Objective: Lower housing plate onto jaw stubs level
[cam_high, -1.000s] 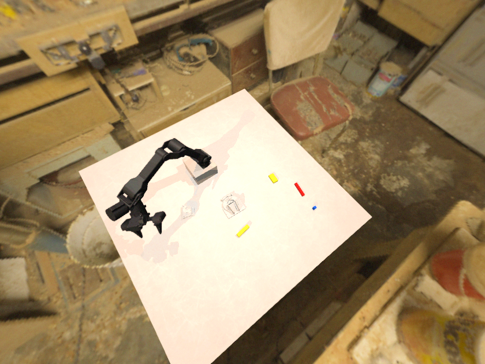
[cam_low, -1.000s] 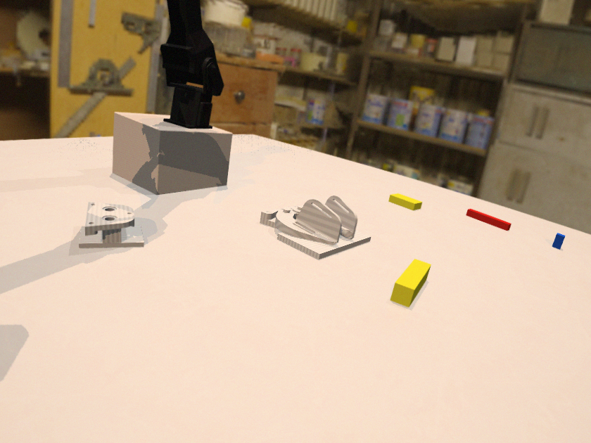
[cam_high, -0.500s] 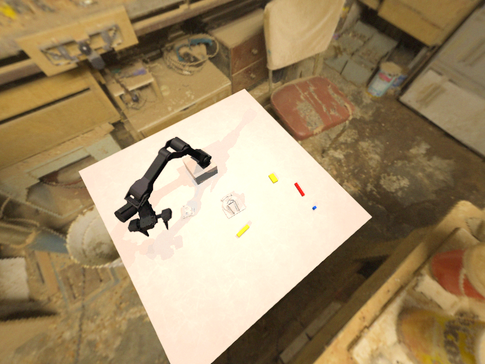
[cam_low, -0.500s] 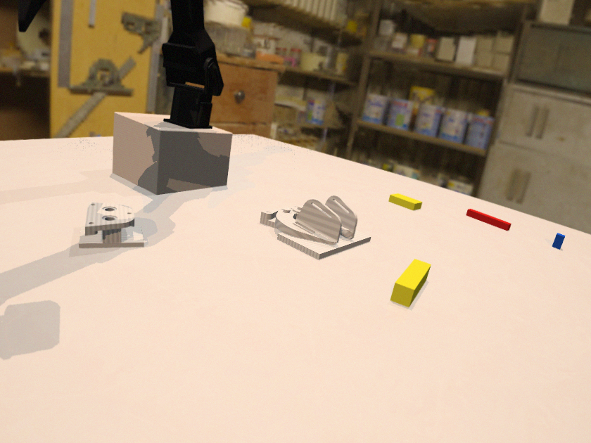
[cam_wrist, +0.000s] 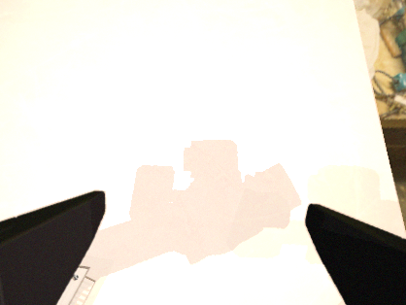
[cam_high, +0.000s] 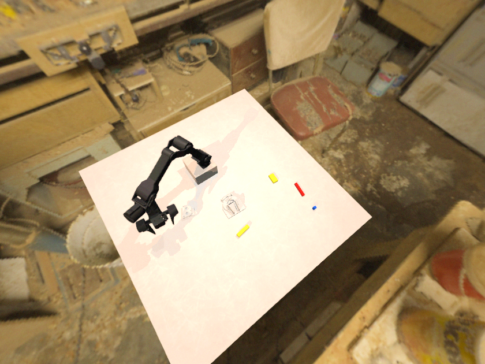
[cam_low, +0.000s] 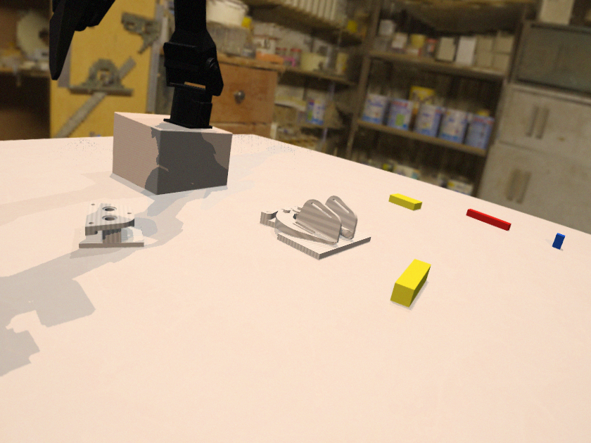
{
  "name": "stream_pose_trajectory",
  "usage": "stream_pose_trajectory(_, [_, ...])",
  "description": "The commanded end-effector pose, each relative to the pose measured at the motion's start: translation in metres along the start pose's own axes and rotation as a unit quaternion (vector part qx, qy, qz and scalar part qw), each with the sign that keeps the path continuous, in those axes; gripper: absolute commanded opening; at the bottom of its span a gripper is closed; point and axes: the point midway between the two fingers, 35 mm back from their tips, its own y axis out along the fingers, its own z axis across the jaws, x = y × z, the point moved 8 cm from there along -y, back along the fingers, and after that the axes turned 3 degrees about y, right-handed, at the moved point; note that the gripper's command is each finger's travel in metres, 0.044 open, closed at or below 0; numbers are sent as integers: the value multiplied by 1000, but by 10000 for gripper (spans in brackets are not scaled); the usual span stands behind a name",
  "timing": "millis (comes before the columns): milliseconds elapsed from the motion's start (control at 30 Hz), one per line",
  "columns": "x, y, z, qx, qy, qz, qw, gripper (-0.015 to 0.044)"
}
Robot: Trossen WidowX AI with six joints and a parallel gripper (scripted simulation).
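Black pincer (cam_high: 163,229) (cam_low: 55,71) (cam_wrist: 208,207) spreads open, holding nothing, left of centre in the top view; the plate with two holes (cam_high: 188,211) (cam_low: 99,222) sits at its right.

1. Over in the exterior view, the gripper (cam_high: 163,229) (cam_low: 56,71) (cam_wrist: 208,207) is cut off by the top edge, just one dark finger poking in!
2. The arm (cam_high: 158,170) (cam_low: 191,57) is chopped at that same edge, upper links out of sight.
3. Now the wrist view: a pale part peeks in low down, mostly lost behind a finger and the bottom edge.
4. From the top, the small plate's (cam_high: 188,211) (cam_low: 110,219) holes are washed out, too faint to count.
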Motion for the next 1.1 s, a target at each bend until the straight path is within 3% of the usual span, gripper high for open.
stream_pose_trajectory(0, [-4, 4, 9, 4, -39, 21, 999, 440])
stream_pose_trajectory(1067, [-32, 26, 65, 69, -314, 135, 937, 440])
